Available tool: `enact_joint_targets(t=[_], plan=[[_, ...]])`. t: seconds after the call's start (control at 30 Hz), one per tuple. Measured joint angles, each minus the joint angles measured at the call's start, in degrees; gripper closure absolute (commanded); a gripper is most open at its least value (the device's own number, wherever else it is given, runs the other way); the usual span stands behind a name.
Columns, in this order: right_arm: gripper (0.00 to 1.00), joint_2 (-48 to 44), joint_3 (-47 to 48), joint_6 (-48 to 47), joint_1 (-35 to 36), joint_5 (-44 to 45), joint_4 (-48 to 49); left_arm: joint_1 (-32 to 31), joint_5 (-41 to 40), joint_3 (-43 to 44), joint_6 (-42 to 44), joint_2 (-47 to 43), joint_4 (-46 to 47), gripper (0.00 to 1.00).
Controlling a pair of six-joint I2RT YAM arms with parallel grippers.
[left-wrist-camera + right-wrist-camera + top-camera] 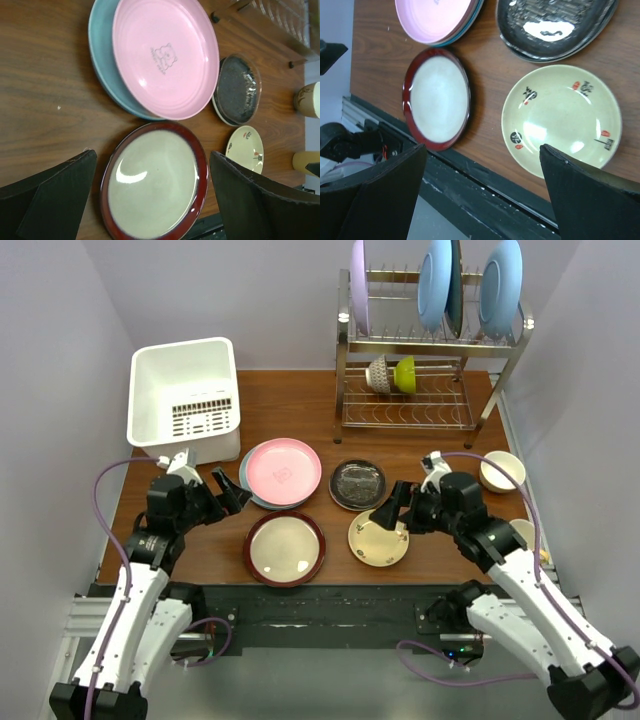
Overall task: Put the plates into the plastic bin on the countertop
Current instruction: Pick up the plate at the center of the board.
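Plates (284, 470) awaiting first pick | left gripper (232, 492) hanging wide open, facing maroon-rimmed plate (150, 180) | right gripper (392, 505) gaping just above yellowish plate (560, 117) | several lying on countertop (300, 400), none in plastic bin (150, 390) standing far left | next: lowering onto one rim, closing, carrying to bin.

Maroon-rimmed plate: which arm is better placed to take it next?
Left. The open left claw faces the maroon plate, and the bin is on its side. The right claw hovers by the yellowish plate.
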Motion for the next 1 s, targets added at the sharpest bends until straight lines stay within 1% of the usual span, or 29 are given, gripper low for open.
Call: enact_joint_targets(t=[0.03, 0.07, 0.13, 0.4, 0.63, 0.73, 0.87, 1.0], plan=[[0.02, 1.2, 0.1, 0.2, 1.2, 0.0, 0.5, 0.0, -0.4, 0.0, -0.5, 0.4, -0.9, 0.01], [0.06, 2.6, 0.3, 0.4, 2.7, 0.2, 1.0, 0.0, -0.7, 0.0, -0.9, 0.8, -1.5, 0.01], [0.07, 5.5, 0.8, 0.5, 5.6, 0.9, 1.6, 0.0, -1.2, 0.0, -1.9, 1.5, -2.6, 0.02], [0.08, 17.1, 2.3, 1.1, 14.2, 2.6, 5.8, 0.0, -2.5, -0.3, -5.9, 1.1, -5.9, 0.03], [0.08, 23.8, 2.3, 1.9, 16.6, 2.5, 11.1, 0.0, -4.0, -1.7, -7.9, 3.5, -8.7, 0.03], [0.10, 26.6, 2.3, 2.8, 17.6, 2.4, 13.7, 0.0, -4.0, -2.8, -8.4, 5.4, -9.2, 0.03], [0.16, 29.8, 2.9, 3.8, 18.9, 2.2, 16.3, 0.0, -3.4, -4.1, -9.4, 5.7, -9.7, 0.03], [0.19, 34.0, 3.8, 5.1, 20.5, 1.5, 19.6, 0.0, -2.9, -5.5, -10.4, 5.7, -9.6, 0.02]])
